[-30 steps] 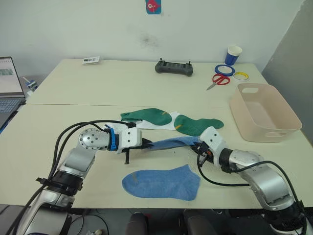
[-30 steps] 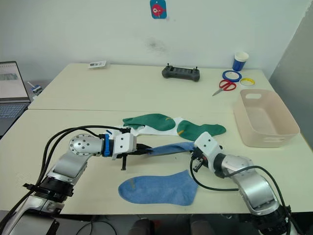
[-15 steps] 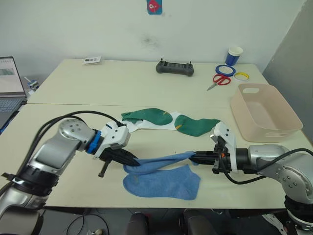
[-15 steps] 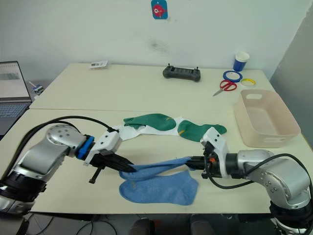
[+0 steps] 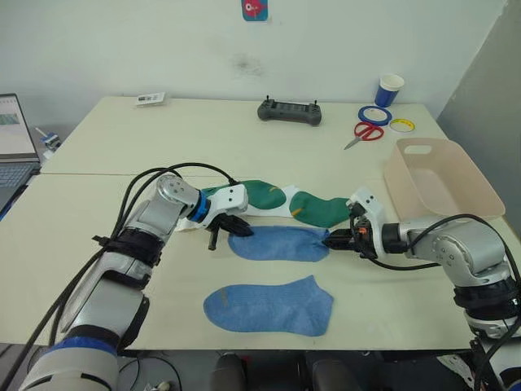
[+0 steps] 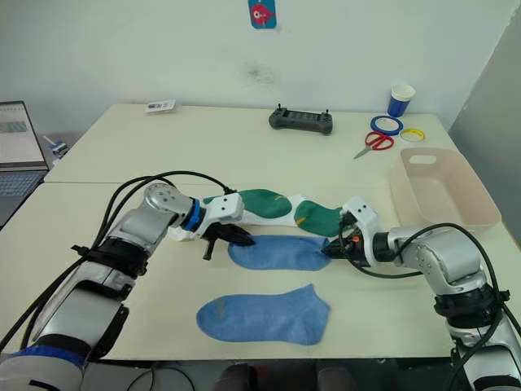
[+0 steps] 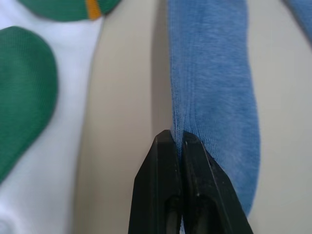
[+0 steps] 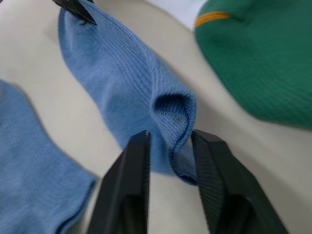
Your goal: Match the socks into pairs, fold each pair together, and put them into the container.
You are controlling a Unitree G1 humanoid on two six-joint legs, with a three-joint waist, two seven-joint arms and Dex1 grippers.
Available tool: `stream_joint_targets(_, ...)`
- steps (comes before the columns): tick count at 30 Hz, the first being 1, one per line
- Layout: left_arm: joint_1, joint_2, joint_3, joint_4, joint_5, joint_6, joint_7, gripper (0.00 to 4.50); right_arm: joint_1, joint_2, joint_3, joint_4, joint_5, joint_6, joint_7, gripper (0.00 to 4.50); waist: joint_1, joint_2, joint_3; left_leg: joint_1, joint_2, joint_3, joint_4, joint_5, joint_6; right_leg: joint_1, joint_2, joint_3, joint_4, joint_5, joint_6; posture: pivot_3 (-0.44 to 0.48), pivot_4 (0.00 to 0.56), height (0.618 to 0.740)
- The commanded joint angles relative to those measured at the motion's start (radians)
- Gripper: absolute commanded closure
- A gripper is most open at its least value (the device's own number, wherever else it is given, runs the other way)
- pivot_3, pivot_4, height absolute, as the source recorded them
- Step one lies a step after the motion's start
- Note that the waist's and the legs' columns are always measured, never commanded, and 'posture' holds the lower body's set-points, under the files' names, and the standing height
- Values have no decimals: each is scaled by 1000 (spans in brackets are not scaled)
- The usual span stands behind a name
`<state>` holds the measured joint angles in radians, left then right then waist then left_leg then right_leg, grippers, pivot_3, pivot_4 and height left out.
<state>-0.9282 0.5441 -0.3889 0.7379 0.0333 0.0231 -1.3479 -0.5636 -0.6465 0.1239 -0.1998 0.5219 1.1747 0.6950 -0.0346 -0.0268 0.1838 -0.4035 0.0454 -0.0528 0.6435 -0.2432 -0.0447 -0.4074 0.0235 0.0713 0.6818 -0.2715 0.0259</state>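
A light blue sock [image 5: 281, 243] lies flat on the table, stretched between my two grippers. My left gripper [image 5: 244, 231] is shut on its left end; the left wrist view shows the tips [image 7: 174, 139] pinching the edge. My right gripper [image 5: 330, 240] holds the cuff [image 8: 173, 109], bunched between its fingers [image 8: 204, 151]. The second light blue sock [image 5: 269, 305] lies flat nearer the front edge. Two dark green socks [image 5: 259, 195] [image 5: 326, 208] lie just behind, over a white sock [image 5: 244, 210]. The beige-pink container [image 5: 415, 199] stands at the right.
At the back of the table lie a black controller [image 5: 290, 112], red scissors [image 5: 364, 133], blue and yellow tape rolls [image 5: 374, 116] and a paper cup [image 5: 389, 91]. A laptop [image 5: 16, 138] sits at the far left and a small card [image 5: 151, 99] at the back left.
The blue sock, held stretched above the table and then over the near blue sock, now lies flat just in front of the green socks. Both grippers moved away from the front edge with it.
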Motion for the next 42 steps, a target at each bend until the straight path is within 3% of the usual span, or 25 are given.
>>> stream_joint_targets(1, -35, -1, 27, 37, 33, -89, 53, 4055, -14, -11, -24, -32, -36, -65, -25, 1697, -1, 0, 0, 0, 0, 0, 0, 0, 1, 0, 0, 0, 0, 0, 0, 0, 150, 740)
stream_joint_targets(6, -58, 23, 129, 7, -25, -59, 79, 2652, 47, -36, -94, -136, -57, -125, -62, 1, 1, 0, 0, -1, 0, -1, 0, -1, 3, -1, 0, -1, 0, 0, 0, 0, 150, 740)
stream_joint_targets(11, 77, 115, 270, -258, -156, 210, 74, 1054, 192, -20, -161, -364, -41, -144, -115, 0, -9, 0, 0, -2, 0, -1, 0, -2, 3, -1, 0, 0, 0, 0, 0, 0, 150, 740)
stream_joint_targets(14, 214, 136, 364, -456, -255, 442, 141, 105, 272, 14, -151, -451, -57, -158, -163, 0, -15, 1, 0, 0, 1, -1, 0, -2, 3, 0, 0, 0, 1, 0, 0, 0, 150, 740)
stream_joint_targets(19, 393, 125, 455, -689, -361, 690, 267, 46, 407, 29, -109, -571, -62, -347, -93, 0, -15, 1, 0, 1, 1, -1, 1, -2, 3, 1, 0, -1, 1, -3, 4, 0, 150, 740)
stream_joint_targets(21, 431, 93, 466, -744, -366, 709, 340, 46, 458, -8, -79, -580, -118, -447, -64, 0, -9, 0, 0, 1, 1, -1, 2, -1, 2, 2, -1, -1, 1, -3, 4, 0, 150, 740)
stream_joint_targets(25, 488, 0, 494, -786, -334, 688, 531, 46, 483, 45, -103, -589, -93, -462, -117, 0, 0, 0, -1, 4, -1, 0, 3, 0, 0, 6, -2, 0, 0, 0, 4, 0, 150, 740)
stream_joint_targets(32, 453, -82, 381, -687, -309, 720, 603, 46, 549, -21, -146, -568, -125, -492, -100, 0, 6, 0, -1, 4, 0, 0, 2, 1, -1, 4, -1, 0, 0, 1, 4, 0, 150, 740)
stream_joint_targets(36, 408, -89, 333, -604, -294, 666, 562, 46, 548, -5, -148, -544, -143, -493, -141, 0, 4, 0, -1, 3, -1, 0, 2, 1, -1, 4, -1, 1, 0, 1, 3, 0, 150, 740)
stream_joint_targets(39, 377, -96, 305, -553, -282, 655, 553, 659, 554, 26, -164, -537, -155, -439, -207, 0, 4, 0, -1, 3, -1, 0, 2, 1, -1, 4, -1, 1, 0, 1, 3, 0, 150, 740)
stream_joint_targets(42, 365, -114, 284, -530, -281, 651, 547, 1570, 578, 100, -178, -502, -145, -372, -288, 0, 4, 0, -1, 3, -1, 0, 2, 1, -1, 4, -1, 1, 0, 1, 3, 0, 150, 740)
